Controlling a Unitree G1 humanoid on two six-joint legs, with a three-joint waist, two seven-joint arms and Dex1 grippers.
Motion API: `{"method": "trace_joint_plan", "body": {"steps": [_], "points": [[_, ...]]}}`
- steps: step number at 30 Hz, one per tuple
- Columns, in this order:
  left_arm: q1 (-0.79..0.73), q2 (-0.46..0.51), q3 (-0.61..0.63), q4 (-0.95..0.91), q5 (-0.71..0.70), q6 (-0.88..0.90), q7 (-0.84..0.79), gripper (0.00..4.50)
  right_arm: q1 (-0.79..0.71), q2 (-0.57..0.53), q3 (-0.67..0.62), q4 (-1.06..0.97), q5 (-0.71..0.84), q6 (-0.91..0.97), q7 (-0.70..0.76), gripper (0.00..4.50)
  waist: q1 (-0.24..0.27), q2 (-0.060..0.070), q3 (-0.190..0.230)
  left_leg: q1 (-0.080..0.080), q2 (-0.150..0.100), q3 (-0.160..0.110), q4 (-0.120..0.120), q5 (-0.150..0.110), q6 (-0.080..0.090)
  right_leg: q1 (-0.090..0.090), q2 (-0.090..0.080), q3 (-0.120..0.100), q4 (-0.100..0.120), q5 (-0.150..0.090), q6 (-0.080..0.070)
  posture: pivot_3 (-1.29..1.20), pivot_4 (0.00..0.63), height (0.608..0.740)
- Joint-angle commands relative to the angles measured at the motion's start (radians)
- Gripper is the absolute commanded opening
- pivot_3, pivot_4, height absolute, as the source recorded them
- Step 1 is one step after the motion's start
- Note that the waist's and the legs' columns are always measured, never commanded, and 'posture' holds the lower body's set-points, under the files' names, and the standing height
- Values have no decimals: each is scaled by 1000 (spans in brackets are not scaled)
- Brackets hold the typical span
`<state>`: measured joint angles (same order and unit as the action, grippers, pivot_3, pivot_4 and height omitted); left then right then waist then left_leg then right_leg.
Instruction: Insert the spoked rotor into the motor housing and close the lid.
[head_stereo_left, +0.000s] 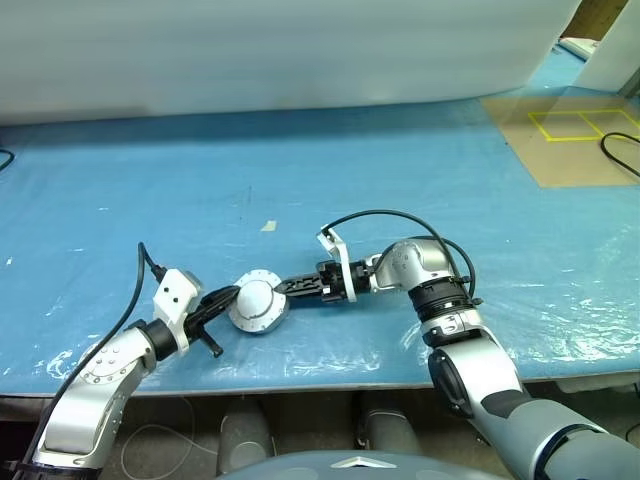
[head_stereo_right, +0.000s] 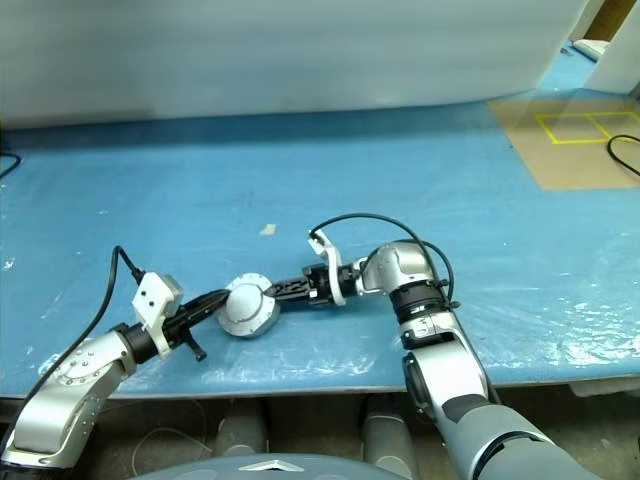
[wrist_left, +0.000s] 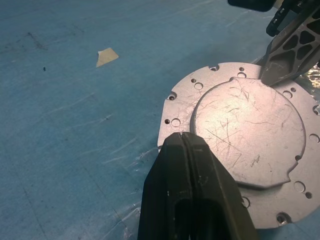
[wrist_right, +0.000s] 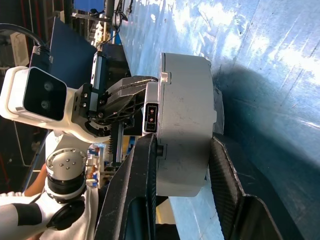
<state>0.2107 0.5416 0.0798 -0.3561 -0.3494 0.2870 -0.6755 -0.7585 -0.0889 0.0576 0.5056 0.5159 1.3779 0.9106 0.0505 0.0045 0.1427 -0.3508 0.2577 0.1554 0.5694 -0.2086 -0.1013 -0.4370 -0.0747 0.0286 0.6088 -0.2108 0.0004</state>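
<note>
Looking at the motor housing (head_stereo_left: 258, 305), we see a round grey metal shell held between the two arms, close above the blue worktop (head_stereo_left: 400, 170) near its front edge; whether it touches the sheet we cannot tell. Its plain scratched face, ringed by a drilled flange, is turned up, so the lid seems to be on already, though we cannot see inside. The left tool (wrist_left: 184, 142) has its fingers pressed together and bears on the flange's rim from the left. The right tool (wrist_right: 182, 160) comes in level from the right, its long axis lying across the worktop toward the left arm, and its fingers (wrist_right: 142, 165) straddle the shell's thickness, one on each flat face, closing around it. The shell thus lies directly between both tools, each about as near. We judge the coming move depends on the right tool getting a firm pinch. A paper scrap (head_stereo_left: 268, 226) lies farther back, and yellow tape squares (head_stereo_left: 580, 123) mark the far right.
</note>
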Motion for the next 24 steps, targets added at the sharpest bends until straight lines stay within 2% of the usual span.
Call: {"method": "trace_joint_plan", "body": {"steps": [1,4,8,12,19,22,24], "points": [[3,-32,0,1,-37,27,9,0,1,25,-1,-57,56,2,16,1100,0,0,0,0,0,0,0,0,0,0,0,0,0,0,0,0,150,740],[-22,-106,96,-25,-196,92,50,0,1,31,-18,-47,58,-1,9,1100,-2,0,0,0,0,1,0,0,0,0,0,0,0,0,0,0,150,740],[-51,-170,214,-43,-378,169,116,0,-27,60,-117,-6,90,17,-22,1100,-4,-1,1,-1,2,1,0,0,0,-2,2,0,1,0,0,0,150,740],[-84,-216,323,-40,-577,240,206,0,-80,114,-294,70,143,25,-108,1100,-5,-2,1,-2,1,1,0,0,0,-3,2,0,0,0,0,0,150,740],[-104,-278,405,-23,-749,249,307,0,-167,193,-601,199,228,-112,-356,1100,-1,-2,1,-3,1,1,-1,0,0,-3,2,0,-1,0,0,0,150,740],[-113,-324,408,-29,-828,245,347,601,-186,214,-669,221,265,-176,-425,1100,3,-3,2,-3,1,1,-1,0,0,-3,2,-1,-2,0,0,0,150,740],[-123,-358,405,-42,-896,245,373,1205,-191,226,-689,221,283,-206,-454,1100,4,-4,3,-4,1,1,-2,0,0,-3,2,-1,-2,0,0,0,150,740]]}}
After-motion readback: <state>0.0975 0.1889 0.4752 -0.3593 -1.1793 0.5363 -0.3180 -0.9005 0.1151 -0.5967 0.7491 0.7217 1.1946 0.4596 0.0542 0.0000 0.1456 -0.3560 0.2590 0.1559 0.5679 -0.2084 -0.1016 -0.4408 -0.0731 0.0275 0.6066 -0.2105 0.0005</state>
